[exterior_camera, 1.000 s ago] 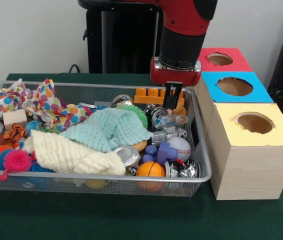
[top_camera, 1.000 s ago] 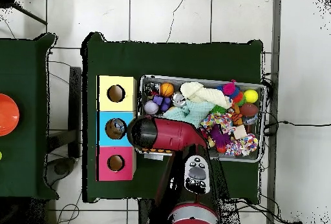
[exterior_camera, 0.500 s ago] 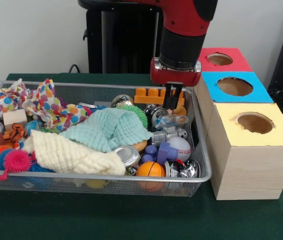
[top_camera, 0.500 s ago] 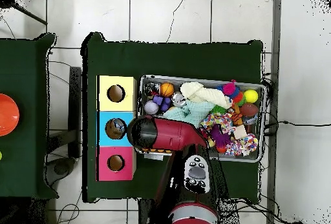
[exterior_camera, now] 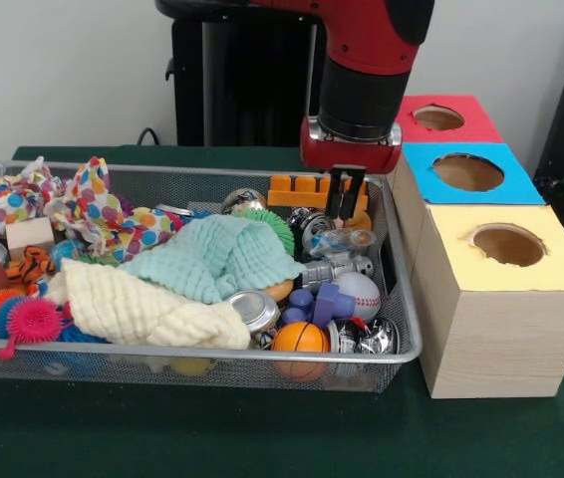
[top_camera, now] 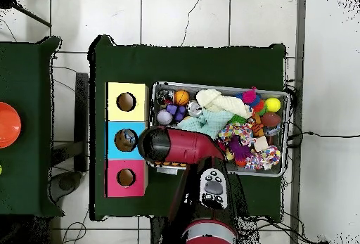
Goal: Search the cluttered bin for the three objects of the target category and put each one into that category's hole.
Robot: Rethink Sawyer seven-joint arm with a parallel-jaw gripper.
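A: Black claw [exterior_camera: 346, 195], its two prongs shut together with nothing between them. It hangs over the far right end of the bin [exterior_camera: 407, 299].

B: What lies nearest it?

A: An orange block [exterior_camera: 307, 189] just behind and to its left, hard and ridged. Right below is shiny metal and clear plastic clutter that I can't name.

B: Which category are we after?

A: I can't tell; nothing here says. So I'd guess the target things are somewhere in the bin, though something shiny is already in the blue box's hole.

B: If it's balls?

A: The baseball [exterior_camera: 362, 292] sits in front of the claw and the basketball [exterior_camera: 300, 338] further forward. Both are probably light, firm and prone to roll, so they should be pinched across the middle from above.

B: Cloths?

A: The mint cloth [exterior_camera: 217, 254] lies to the claw's left, soft and limp. I'd nip a raised fold. It may drag its neighbours along.

B: And the holes?

A: The blue box [exterior_camera: 417, 164] is just beside the claw on the right, the red box [exterior_camera: 407, 108] behind that, and the yellow box [exterior_camera: 441, 229] in front.
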